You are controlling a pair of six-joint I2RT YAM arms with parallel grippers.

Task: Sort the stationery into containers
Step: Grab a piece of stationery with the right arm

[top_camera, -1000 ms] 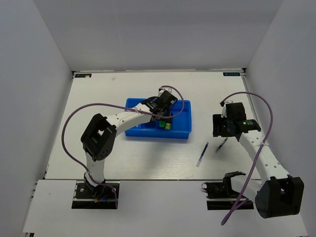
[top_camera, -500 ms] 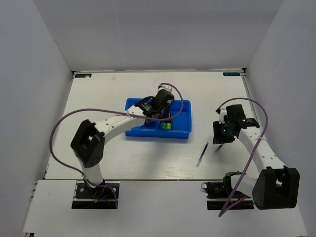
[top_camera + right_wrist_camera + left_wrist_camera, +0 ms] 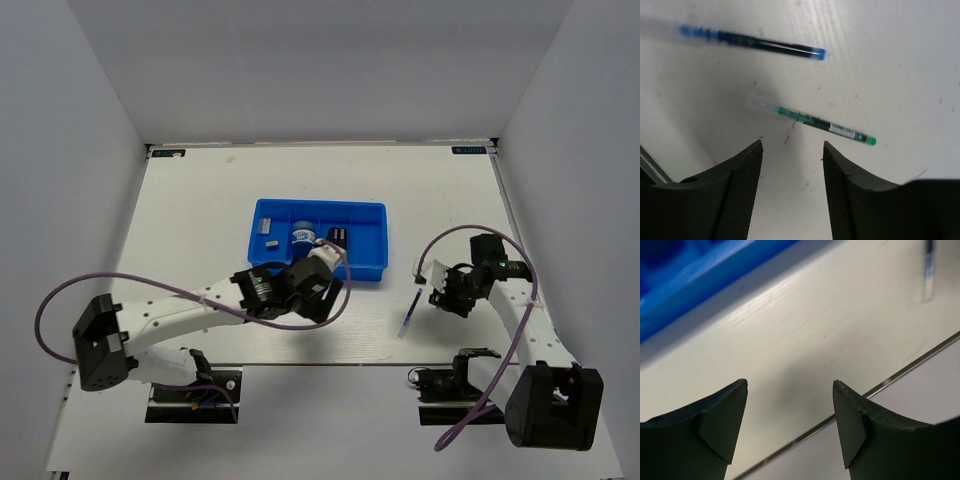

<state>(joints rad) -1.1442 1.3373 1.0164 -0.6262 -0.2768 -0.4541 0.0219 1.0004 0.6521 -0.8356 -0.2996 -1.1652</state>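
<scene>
Left claw [image 3: 789, 384] withdrawn from tray [image 3: 372, 208] | white table [image 3: 200, 220] | grey walls [image 3: 300, 70]

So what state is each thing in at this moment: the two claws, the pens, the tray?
Left gripper: open, empty.
Right gripper: open, empty, over the teal pen.
Teal pen: lying loose on the table.
Blue pen: lying loose on the table.
Blue tray: holds the tub, the grey block and dark markers.
</scene>
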